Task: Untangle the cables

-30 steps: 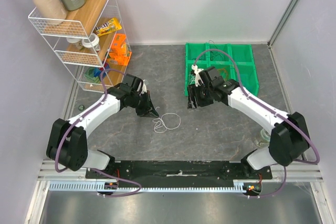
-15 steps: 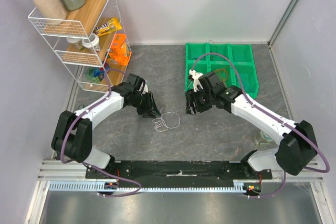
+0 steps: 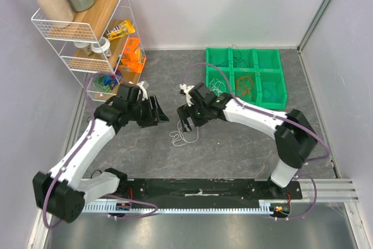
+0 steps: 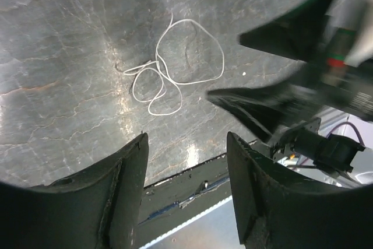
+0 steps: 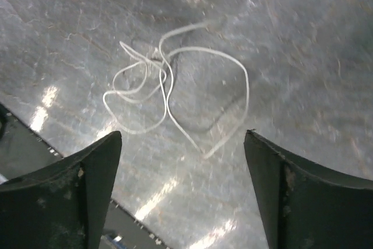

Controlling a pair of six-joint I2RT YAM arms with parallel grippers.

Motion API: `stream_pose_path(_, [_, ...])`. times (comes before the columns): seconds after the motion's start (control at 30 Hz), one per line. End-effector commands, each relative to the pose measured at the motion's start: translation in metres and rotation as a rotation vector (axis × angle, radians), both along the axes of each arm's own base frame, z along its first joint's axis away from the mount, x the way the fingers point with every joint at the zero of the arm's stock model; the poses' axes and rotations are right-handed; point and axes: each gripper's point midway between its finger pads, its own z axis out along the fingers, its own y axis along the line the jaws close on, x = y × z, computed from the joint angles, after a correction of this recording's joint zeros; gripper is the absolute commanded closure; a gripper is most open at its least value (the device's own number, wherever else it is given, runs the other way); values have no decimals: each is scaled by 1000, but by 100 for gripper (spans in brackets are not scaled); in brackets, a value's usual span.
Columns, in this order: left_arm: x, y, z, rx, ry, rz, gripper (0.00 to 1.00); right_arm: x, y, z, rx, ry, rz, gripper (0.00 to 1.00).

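Currently you are holding the left claw (image 3: 158,113) and right claw (image 3: 187,123) open and empty near the white cable (image 3: 183,136), seemingly limp and featherlight, best pinched at its outer loop.

Your left arm (image 3: 81,150) and right arm (image 3: 256,115): white link shells, chunky black joint housings, thin purple hose (image 3: 49,193) trailing each. Left tool (image 3: 158,112) and right tool (image 3: 185,118) matte black, broad tapered fingers (image 5: 81,202), dusty scuffed edges. Black base plate (image 3: 198,186) carries both.
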Motion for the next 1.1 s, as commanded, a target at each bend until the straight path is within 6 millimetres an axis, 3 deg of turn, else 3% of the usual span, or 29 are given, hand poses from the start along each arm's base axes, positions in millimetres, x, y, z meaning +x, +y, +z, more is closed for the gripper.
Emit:
stream_pose_path(0.0, [-17, 21, 24, 3, -87, 91, 37, 27, 38, -7, 8, -60, 0, 2])
stream_pose_path(0.1, [-24, 32, 47, 9, -175, 106, 37, 34, 54, -20, -8, -60, 33, 2])
stream_pose_path(0.23, [-26, 43, 71, 57, -261, 81, 38, 23, 72, -31, -42, -72, 106, 2])
stream_pose_path(0.4, [-24, 47, 83, 103, -279, 47, 38, 1, 76, -52, -151, -108, 91, 2])
stream_pose_path(0.53, [-22, 43, 83, 103, -288, 10, 38, -15, 82, -65, -211, -139, 102, 10])
stream_pose_path(0.73, [-22, 40, 84, 123, -309, -44, 39, -20, 86, -66, -280, -217, 97, 36])
stream_pose_path(0.97, [-31, 30, 87, 157, -370, -138, 39, -13, 86, -60, -292, -258, 56, 85])
stream_pose_path(1.03, [-33, 28, 89, 179, -394, -163, 39, -6, 91, -52, -281, -282, 36, 99])
stream_pose_path(1.07, [-34, 27, 90, 187, -403, -176, 39, -3, 93, -43, -272, -300, 20, 100])
